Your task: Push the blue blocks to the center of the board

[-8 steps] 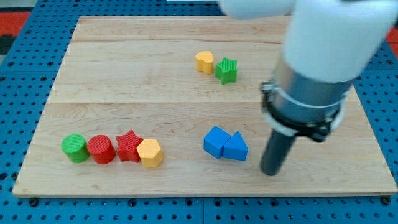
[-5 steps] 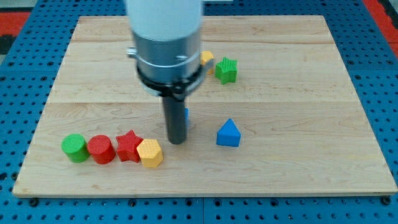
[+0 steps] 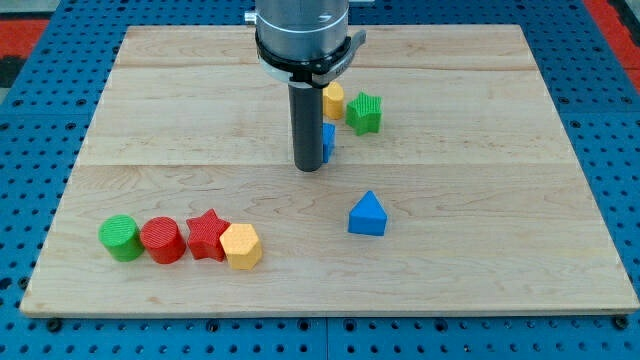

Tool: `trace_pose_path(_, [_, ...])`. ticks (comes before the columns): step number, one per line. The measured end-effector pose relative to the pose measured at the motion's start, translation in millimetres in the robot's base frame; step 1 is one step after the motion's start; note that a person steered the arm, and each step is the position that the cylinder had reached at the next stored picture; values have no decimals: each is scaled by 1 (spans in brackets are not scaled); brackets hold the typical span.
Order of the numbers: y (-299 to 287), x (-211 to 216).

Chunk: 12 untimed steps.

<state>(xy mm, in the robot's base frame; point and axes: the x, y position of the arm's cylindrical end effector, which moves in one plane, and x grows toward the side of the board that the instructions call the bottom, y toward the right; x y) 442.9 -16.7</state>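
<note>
My tip point(image 3: 309, 167) rests on the wooden worktop point(image 3: 480, 120) a little above the middle of the frame, with the dark rod rising straight up into the grey collar at the top edge. There are no jaws on this arm, only the rod, so nothing is held. A blue block point(image 3: 328, 142) sits pressed against the rod's right side, mostly hidden behind it, so its shape cannot be made out; only a narrow blue strip shows. Just above it lies a yellow block point(image 3: 333, 100), partly covered by the rod, and a green star-like block point(image 3: 365, 113) stands just beside that on the right. The blue triangular block point(image 3: 368, 215) lies alone, below and to the right of my tip, well apart from the first blue piece and slightly right of the board's middle. Along the lower left of the frame runs a row of four touching pieces: a green cylinder point(image 3: 120, 238), a red cylinder point(image 3: 162, 240), a red star point(image 3: 207, 234) and a yellow hexagonal block point(image 3: 242, 246).
</note>
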Motion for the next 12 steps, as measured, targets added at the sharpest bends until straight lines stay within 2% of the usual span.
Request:
trace_pose_path(6, [27,-28])
trace_pose_path(7, [51,-10])
trace_pose_path(8, [130,8])
trace_pose_path(9, [139,87])
trace_pose_path(10, [91,98])
trace_pose_path(12, [-22,48])
